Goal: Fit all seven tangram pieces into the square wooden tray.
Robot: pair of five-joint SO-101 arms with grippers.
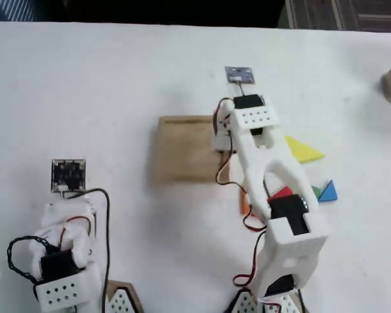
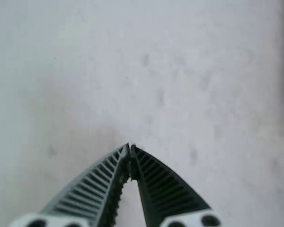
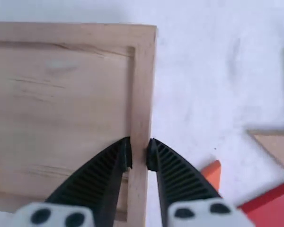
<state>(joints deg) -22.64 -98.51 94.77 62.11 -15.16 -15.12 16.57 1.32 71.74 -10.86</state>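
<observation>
The square wooden tray [image 1: 182, 151] is located near the middle of the white table [image 1: 85, 85], lying flat. The right arm [image 1: 281, 171] is extended over the table to the right-hand edge of the tray. In the right wrist view, the right jaws are seen set astride the tray rim [image 3: 144, 71]: one jaw stands inside the recess and the other outside. The rim is clamped between the two tips at a narrow setting.

The tangram pieces are found on the table, outside the tray, on its right-hand side. A yellow triangle [image 1: 304, 151] lies apart from the tray. A blue triangle [image 1: 328, 192] is placed nearer the arm bases, with a green piece [image 1: 317, 192] touching it. A red piece [image 1: 283, 192] and an orange piece [image 1: 245, 203] are partly covered by the right arm. In the right wrist view, a wood-coloured piece [image 3: 277, 149] is shown beside the red piece.

The left arm [image 1: 65, 261] is folded at the near left of the table, well apart from the tray. The left jaws are closed tip to tip, holding nothing, above bare table surface.
</observation>
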